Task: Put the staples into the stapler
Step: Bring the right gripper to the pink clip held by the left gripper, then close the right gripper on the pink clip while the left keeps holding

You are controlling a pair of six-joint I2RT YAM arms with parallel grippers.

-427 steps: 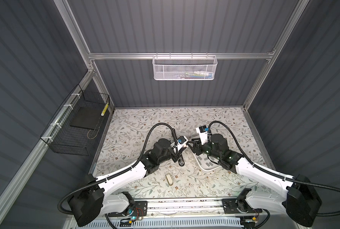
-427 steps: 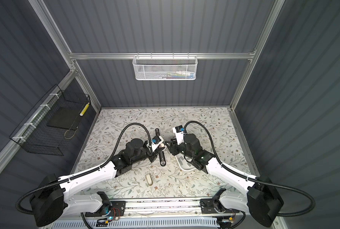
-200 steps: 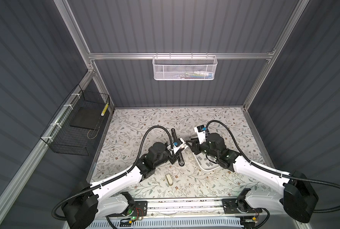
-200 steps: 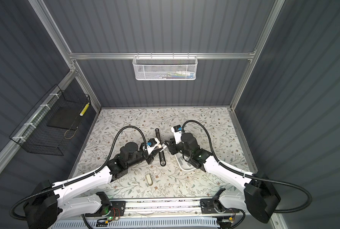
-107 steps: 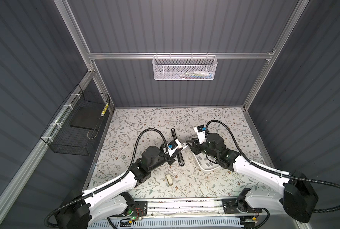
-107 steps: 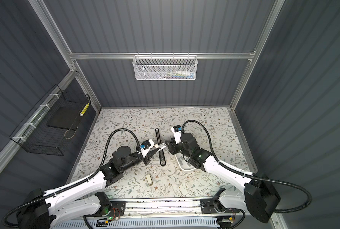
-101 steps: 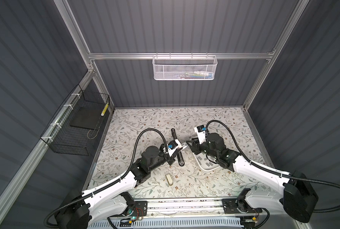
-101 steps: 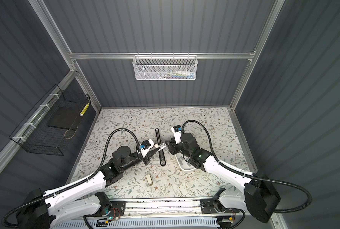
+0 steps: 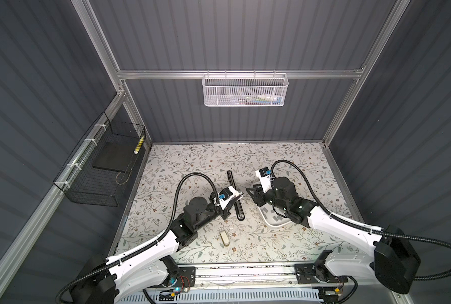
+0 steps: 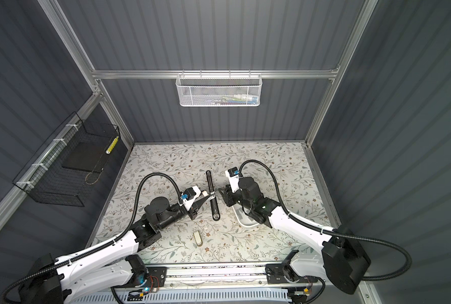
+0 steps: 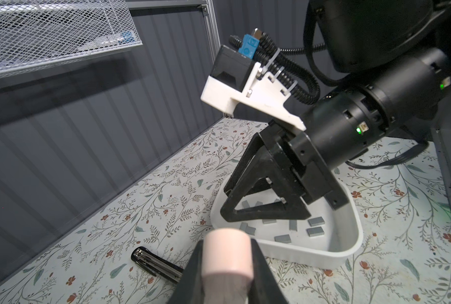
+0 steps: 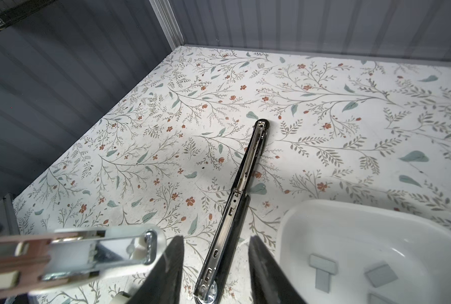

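A long black stapler (image 9: 235,196) (image 10: 212,194) (image 12: 245,171) lies opened out flat on the floral table, with its chrome rail facing up. Grey staples (image 11: 315,231) (image 12: 321,265) lie loose in a white tray (image 9: 278,224) (image 10: 246,223) (image 11: 298,252) to its right. My left gripper (image 9: 236,196) (image 10: 206,196) (image 11: 226,246) is shut on a small pale pink and white piece with a chrome end (image 11: 225,259) (image 12: 100,252), held just left of the stapler's middle. My right gripper (image 9: 250,190) (image 10: 223,193) (image 12: 216,240) stands open and empty between the stapler and the tray.
A small beige object (image 9: 224,238) (image 10: 198,239) lies near the table's front edge. A white mesh basket (image 9: 245,90) hangs on the back wall. On the left wall hangs a black wire basket (image 9: 100,171).
The left arm's elbow has drawn back toward the front left, while its gripper stays beside the stapler, still holding the pale piece. The right gripper has hardly moved.
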